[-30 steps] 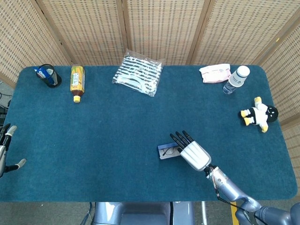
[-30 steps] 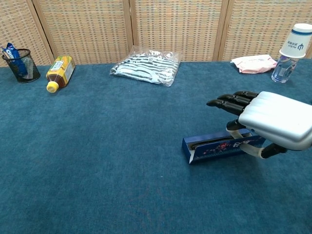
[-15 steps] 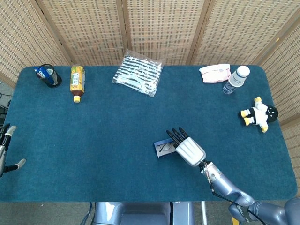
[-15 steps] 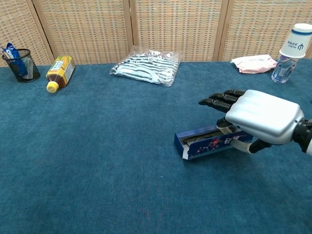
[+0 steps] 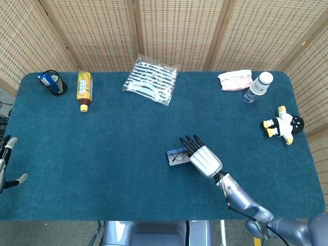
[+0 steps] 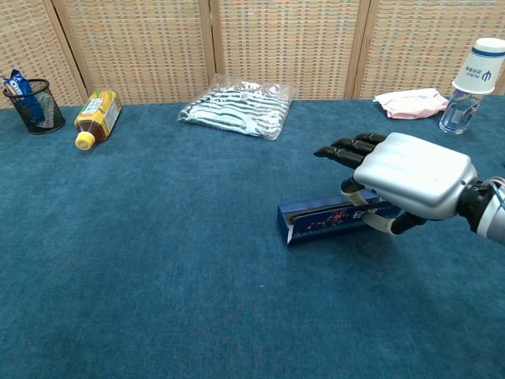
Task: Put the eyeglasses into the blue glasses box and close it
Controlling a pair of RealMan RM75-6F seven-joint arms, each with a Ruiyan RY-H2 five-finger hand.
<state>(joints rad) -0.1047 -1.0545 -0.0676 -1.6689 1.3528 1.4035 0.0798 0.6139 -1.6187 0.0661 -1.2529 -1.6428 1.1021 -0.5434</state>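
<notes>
The blue glasses box sits open near the bench's front edge, eyeglasses inside, with the right robot hand flat over its right end, fingers outstretched, gripping the box.

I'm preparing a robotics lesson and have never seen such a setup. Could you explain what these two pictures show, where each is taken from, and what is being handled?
A two-armed robot with humanlike hands works at a table covered in blue cloth. One picture looks down from its head, the other forward from its chest. Its right hand lies over a blue glasses box, open, with eyeglasses inside; it grips the box. The left hand waits at the table's edge, holding nothing. Also there: a tea bottle, striped cloth in a bag, a mesh cup, a pink packet, a water bottle and a toy figure.
</notes>
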